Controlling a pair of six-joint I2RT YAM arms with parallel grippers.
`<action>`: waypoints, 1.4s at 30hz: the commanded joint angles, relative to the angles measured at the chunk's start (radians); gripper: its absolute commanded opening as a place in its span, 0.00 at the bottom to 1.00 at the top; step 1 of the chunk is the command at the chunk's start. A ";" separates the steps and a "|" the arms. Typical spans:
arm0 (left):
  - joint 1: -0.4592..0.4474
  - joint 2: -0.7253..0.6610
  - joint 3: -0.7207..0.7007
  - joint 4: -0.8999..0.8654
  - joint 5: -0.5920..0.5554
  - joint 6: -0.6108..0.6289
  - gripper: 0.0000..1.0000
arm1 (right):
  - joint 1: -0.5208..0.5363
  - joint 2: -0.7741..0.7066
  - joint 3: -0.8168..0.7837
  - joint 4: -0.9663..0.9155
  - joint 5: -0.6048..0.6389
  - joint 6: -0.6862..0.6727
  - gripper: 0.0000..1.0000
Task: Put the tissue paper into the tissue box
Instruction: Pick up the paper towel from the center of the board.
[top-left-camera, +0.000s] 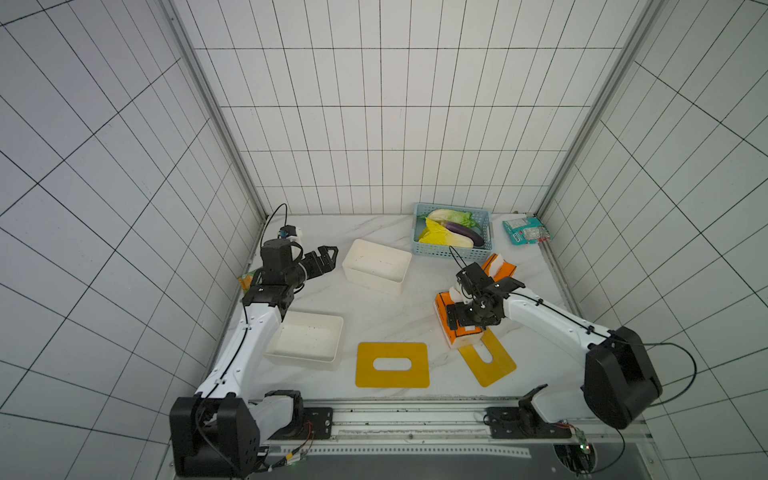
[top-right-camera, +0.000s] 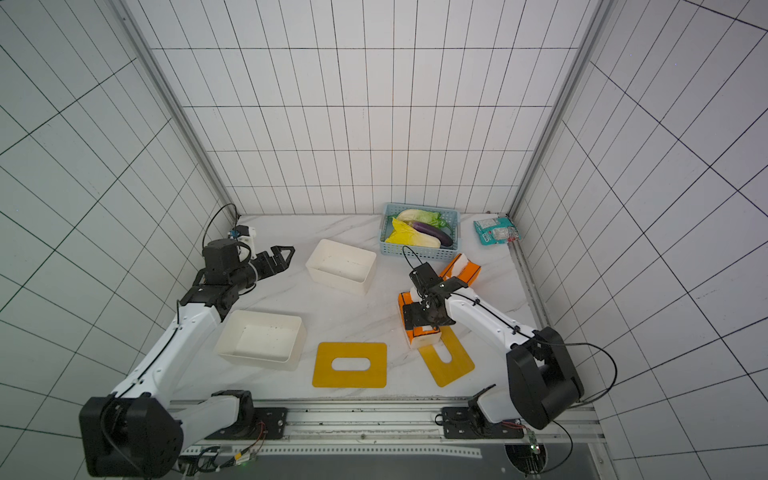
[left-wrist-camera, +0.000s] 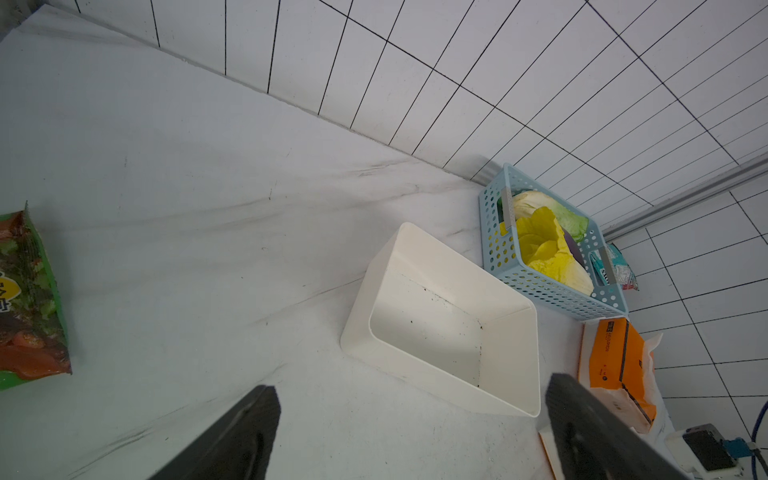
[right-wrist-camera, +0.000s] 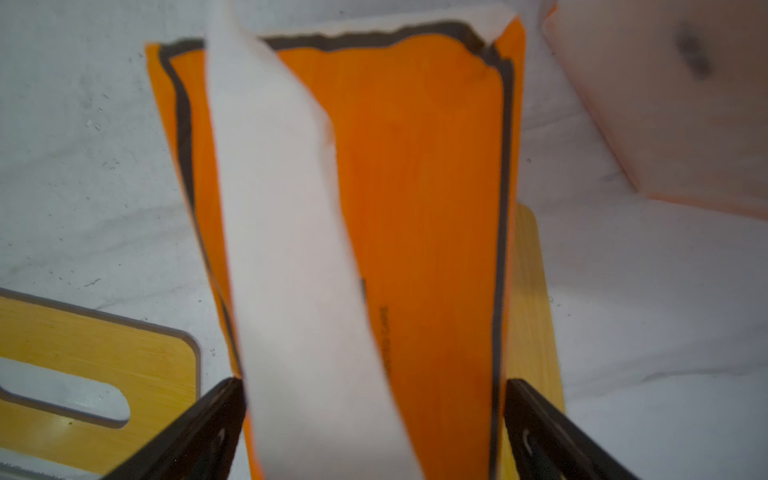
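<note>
The orange tissue pack (right-wrist-camera: 415, 187), overlapping the tilted yellow lid (top-left-camera: 494, 365), looks light, soft and crushable; the right gripper (right-wrist-camera: 374, 382) straddles it with jaws spread; best pinched gently across its long sides.

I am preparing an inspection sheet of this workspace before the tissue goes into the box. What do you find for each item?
Surface: marble table, no spill seen.
Job's things: far box and near box, white, both empty; orange near pack overlapping slotted lid; far pack; second lid lying flat.
Clutter: blue basket with vegetables; teal packet; green bag.
Hands: left hand open, empty, by the far box; right hand open, astride the near pack.
Cables: black loops at left wrist and right wrist.
Surroundings: tiled walls; metal rail in front.
</note>
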 joint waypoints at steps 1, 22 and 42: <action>0.010 -0.020 -0.002 0.015 0.038 -0.016 0.98 | -0.005 -0.008 0.035 -0.043 0.057 0.009 0.99; 0.009 -0.067 -0.036 0.019 0.064 -0.016 0.98 | 0.007 0.039 -0.032 0.084 -0.056 0.057 0.99; 0.009 -0.031 -0.030 0.017 0.083 -0.024 0.98 | 0.072 0.219 0.039 0.095 0.029 0.050 0.99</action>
